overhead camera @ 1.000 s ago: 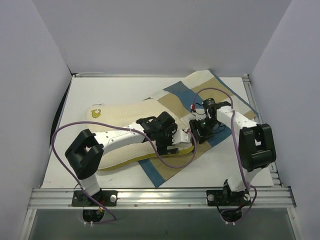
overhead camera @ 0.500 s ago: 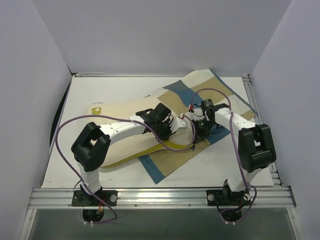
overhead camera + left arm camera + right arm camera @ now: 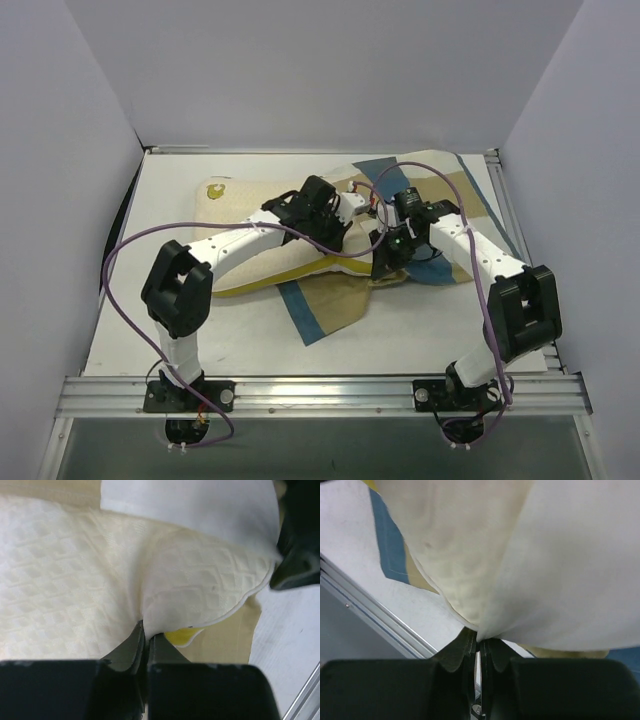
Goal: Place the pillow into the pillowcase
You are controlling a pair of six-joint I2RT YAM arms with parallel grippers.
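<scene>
The cream, bumpy pillow (image 3: pixel 235 205) lies slanted across the table, its yellow emblem (image 3: pixel 213 190) at the far left. Its right end rests on the blue, tan and white checked pillowcase (image 3: pixel 340 300). My left gripper (image 3: pixel 352 200) is shut on a fold of the pillow (image 3: pixel 75 580) near its yellow piping (image 3: pixel 182 636). A white part of the pillowcase (image 3: pixel 190 505) lies just beyond. My right gripper (image 3: pixel 383 268) is shut on smooth white pillowcase cloth (image 3: pixel 570 570), with the pillow's textured corner (image 3: pixel 455 555) hanging right beside it.
The white table (image 3: pixel 430 320) is walled on three sides. A metal rail (image 3: pixel 320 385) runs along the near edge. Purple cables (image 3: pixel 108 290) loop out from both arms. The right gripper's black body (image 3: pixel 300 555) sits close to the left gripper.
Both grippers have shut on cloth and moved toward the far side. The pillow has slid with them, farther back and to the right. The pillowcase has bunched up under the grippers.
</scene>
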